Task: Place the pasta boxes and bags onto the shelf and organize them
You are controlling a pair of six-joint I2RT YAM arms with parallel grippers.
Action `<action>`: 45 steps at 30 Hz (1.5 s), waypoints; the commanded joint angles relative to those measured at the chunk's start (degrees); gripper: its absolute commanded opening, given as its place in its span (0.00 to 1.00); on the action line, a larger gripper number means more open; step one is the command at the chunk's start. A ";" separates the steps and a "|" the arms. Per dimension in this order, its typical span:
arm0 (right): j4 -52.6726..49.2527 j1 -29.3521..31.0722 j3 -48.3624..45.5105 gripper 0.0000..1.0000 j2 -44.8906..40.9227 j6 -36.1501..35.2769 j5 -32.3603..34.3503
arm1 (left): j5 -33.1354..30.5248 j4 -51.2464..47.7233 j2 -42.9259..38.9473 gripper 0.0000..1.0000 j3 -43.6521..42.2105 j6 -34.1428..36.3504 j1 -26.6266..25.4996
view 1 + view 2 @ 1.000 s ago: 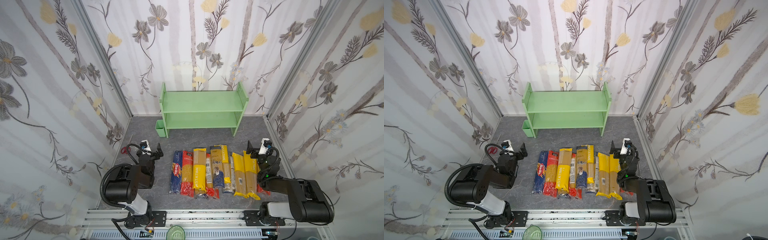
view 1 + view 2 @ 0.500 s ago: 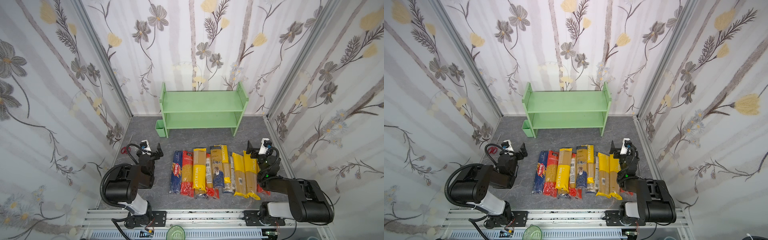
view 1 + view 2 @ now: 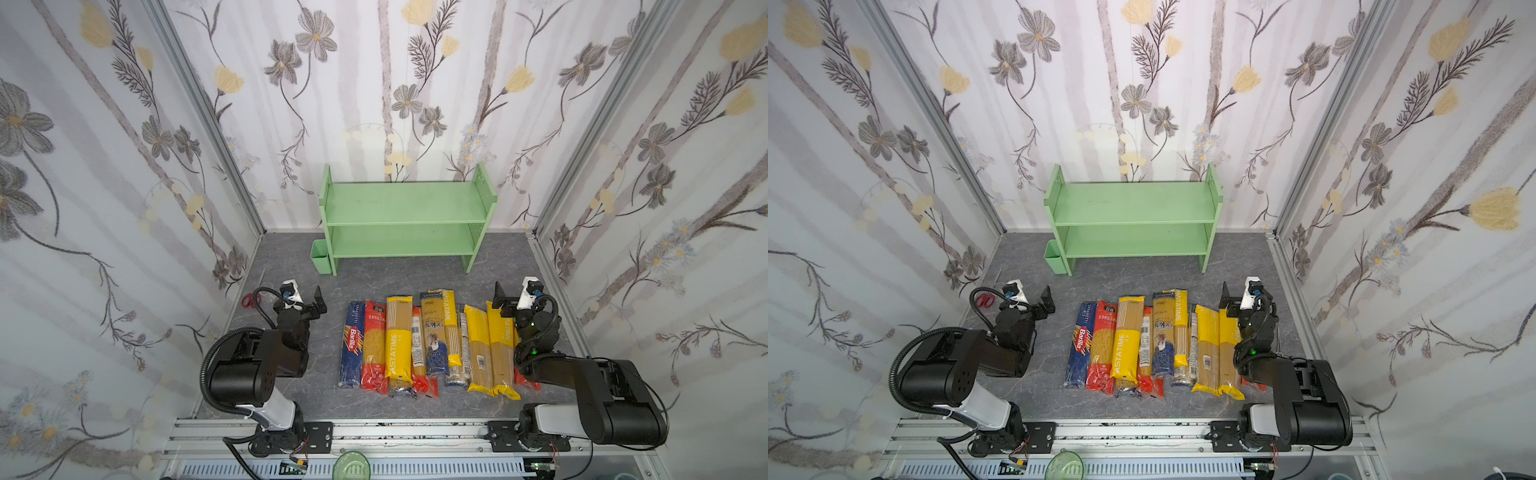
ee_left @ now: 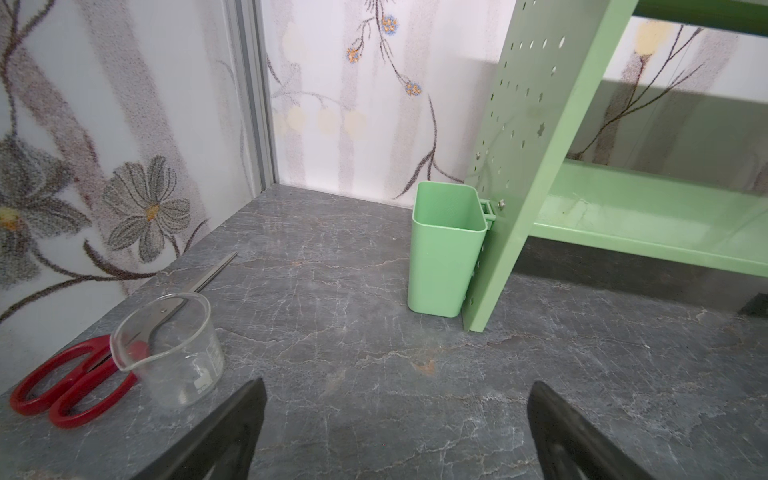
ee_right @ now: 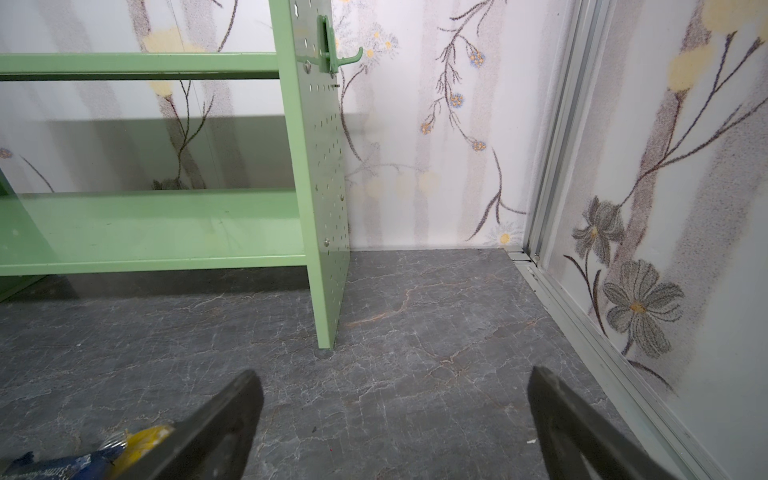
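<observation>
Task looks unstarted: shelf (image 3: 405, 203) at the back of the tabletop (image 3: 286, 270) has both tiers bare. All the pasta packs (image 3: 428, 340) lie flat in one tight row near the front, btw the two arms, long axes pointing toward the shelf. Barilla box (image 3: 351, 340) is at the row's left end, yellow bags (image 3: 478, 345) toward the right end, just beside the right arm. Left hand (image 4: 397, 384) has jaws wide, nothing in it, low over bare tabletop left of the row, facing the green cup (image 4: 446, 253) at the shelf's side; scissors (image 4: 70, 382) & clear measuring cup (image 4: 170, 349) sit near the wall. Right hand (image 5: 392, 374) is likewise wide & empty, right of the row. Step in hand, imo: choosing a first pack. Next move calls for swinging a hand over an end pack, e.g. left to the Barilla box, closing across its narrow width near mid-length, lifting, then turning it to lie along a tier. Packs touch, so a neighbour may drag.
</observation>
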 commanded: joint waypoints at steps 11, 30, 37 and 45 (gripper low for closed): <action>-42.79 7.10 17.24 1.00 -14.71 9.13 21.41 | -15.34 -8.24 -18.21 1.00 -0.95 3.24 -9.90; -83.62 10.47 30.98 1.00 -27.28 21.42 13.00 | -23.45 -65.23 -33.28 1.00 18.33 -30.29 -44.88; -91.77 10.56 36.12 1.00 -30.23 22.07 7.98 | -19.12 -71.75 -29.92 1.00 21.05 -39.95 -55.61; -94.62 10.56 35.53 1.00 -29.50 20.90 5.83 | -17.95 -73.92 -22.57 1.00 20.44 -49.05 -64.37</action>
